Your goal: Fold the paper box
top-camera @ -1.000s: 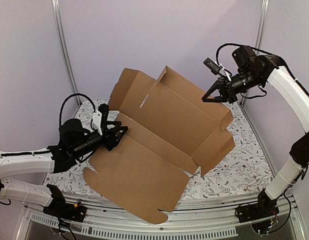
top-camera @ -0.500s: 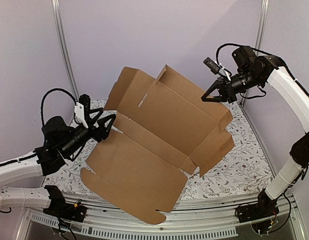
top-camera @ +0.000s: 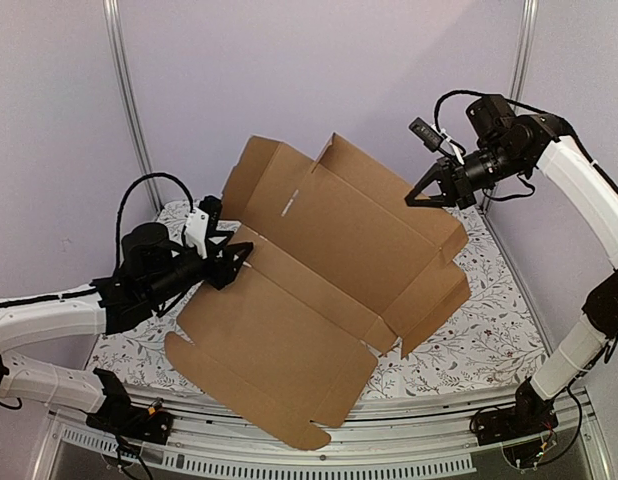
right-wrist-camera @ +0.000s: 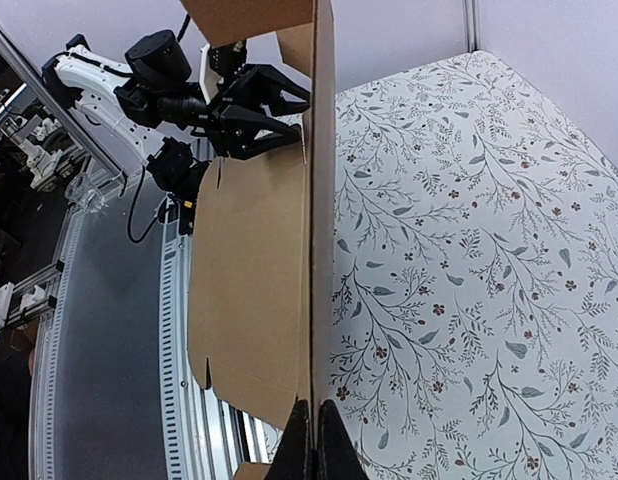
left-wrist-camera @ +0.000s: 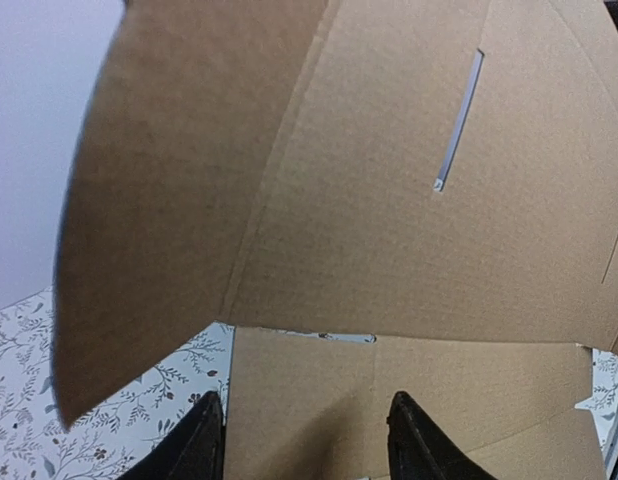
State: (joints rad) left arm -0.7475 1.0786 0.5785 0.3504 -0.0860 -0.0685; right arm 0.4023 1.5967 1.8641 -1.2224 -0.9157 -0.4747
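The paper box (top-camera: 319, 290) is a brown die-cut cardboard sheet, partly folded: its front panel lies on the table and its rear panel tilts up toward the back wall. My right gripper (top-camera: 417, 196) is shut on the upper right edge of the raised panel; in the right wrist view the paper box (right-wrist-camera: 259, 250) runs edge-on from the pinched fingertips (right-wrist-camera: 315, 440). My left gripper (top-camera: 239, 265) is open at the sheet's left edge by the fold line. In the left wrist view its fingers (left-wrist-camera: 204, 440) straddle the flat panel of the paper box (left-wrist-camera: 389, 250), with nothing visibly held.
The table (top-camera: 489, 330) has a white floral cloth. A metal rail (top-camera: 289, 455) runs along the near edge. Frame posts (top-camera: 129, 110) stand at the back corners against the lilac wall.
My left gripper drew back to the left, away from the sheet, then came back to its left edge by the fold. The right gripper kept its hold and stayed still.
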